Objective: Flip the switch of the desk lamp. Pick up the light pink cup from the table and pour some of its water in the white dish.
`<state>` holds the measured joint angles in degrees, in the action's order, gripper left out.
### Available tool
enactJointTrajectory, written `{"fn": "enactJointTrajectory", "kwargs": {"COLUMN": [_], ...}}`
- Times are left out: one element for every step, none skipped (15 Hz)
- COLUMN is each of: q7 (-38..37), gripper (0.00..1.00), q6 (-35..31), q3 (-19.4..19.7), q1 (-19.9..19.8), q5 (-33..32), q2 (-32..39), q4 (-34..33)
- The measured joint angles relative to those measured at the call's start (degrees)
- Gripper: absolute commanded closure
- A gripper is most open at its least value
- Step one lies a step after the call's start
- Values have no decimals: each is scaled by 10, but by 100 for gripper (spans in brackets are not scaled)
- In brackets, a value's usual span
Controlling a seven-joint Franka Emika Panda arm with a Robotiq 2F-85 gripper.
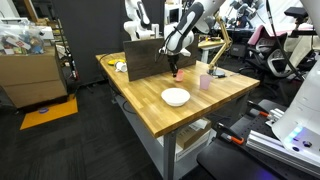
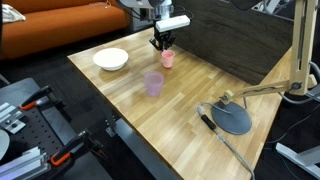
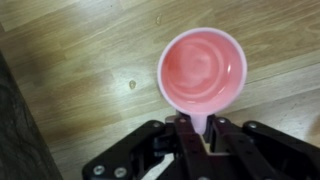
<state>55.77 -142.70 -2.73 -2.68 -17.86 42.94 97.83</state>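
The light pink cup is upright, seen from above, with water in it. My gripper is shut on the handle of the cup, both fingers outside the rim. In both exterior views the gripper hangs straight down over the cup, near the dark panel. I cannot tell whether the cup rests on the wood or is just off it. The white dish sits apart from the cup on the table. The desk lamp stands at a table corner.
A taller pale pink tumbler stands between cup and lamp. A dark upright panel rises right behind the cup. The wooden table ends close to the dish. The lamp's cable runs over the table edge.
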Motion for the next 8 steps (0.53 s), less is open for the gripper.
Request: {"fn": "enactJointTrajectory", "kwargs": {"q7": [3,5,8,11,13,13,13,13], "gripper": [96,96,96,96,96,96,96,96], "q6": [0,0,0,0,0,0,0,-1], "q3": [-2,-5,-8,-11,-15,-20,-25,-31], "q1": [0,0,0,0,0,0,0,1], "q5": [1,1,2,3,4,5,5,5], "q2": [-7,-13,-20,-26,-33,-39,-47,-57], "q4": [0,0,0,1,3,6,10,16]}}
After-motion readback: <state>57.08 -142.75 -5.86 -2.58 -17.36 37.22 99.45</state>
